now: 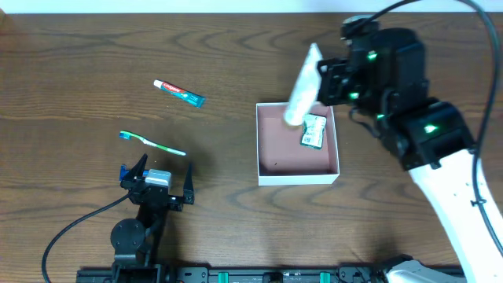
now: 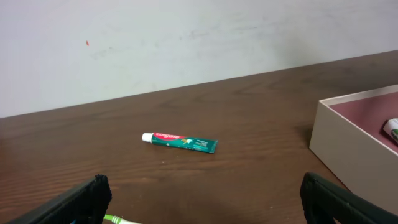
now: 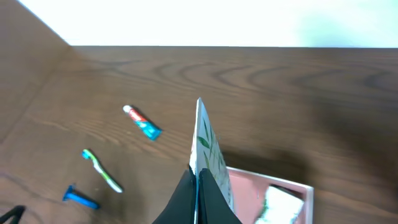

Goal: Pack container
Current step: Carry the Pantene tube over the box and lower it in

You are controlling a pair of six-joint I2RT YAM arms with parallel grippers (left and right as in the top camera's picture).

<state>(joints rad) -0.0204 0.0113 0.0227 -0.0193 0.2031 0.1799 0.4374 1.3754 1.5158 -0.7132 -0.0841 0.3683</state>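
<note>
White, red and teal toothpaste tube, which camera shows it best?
The left wrist view: the white, red and teal toothpaste tube lies close, centred and unobstructed. Overhead and right wrist show it whole too, but much smaller.

I count 1 container point(image 1: 283, 153), 1 toothpaste tube point(image 1: 179, 93), 1 toothbrush point(image 1: 153, 142), 1 green-white packet point(image 1: 313, 132), 1 white pouch point(image 1: 302, 86). Claws: 2, i.e. left claw point(image 1: 165, 165) + right claw point(image 3: 198, 180).

You are seeing evenly lit views; the wall point(image 3: 217, 22) is blowing out white, and the container point(image 1: 297, 178) is casting a soft shadow.
</note>
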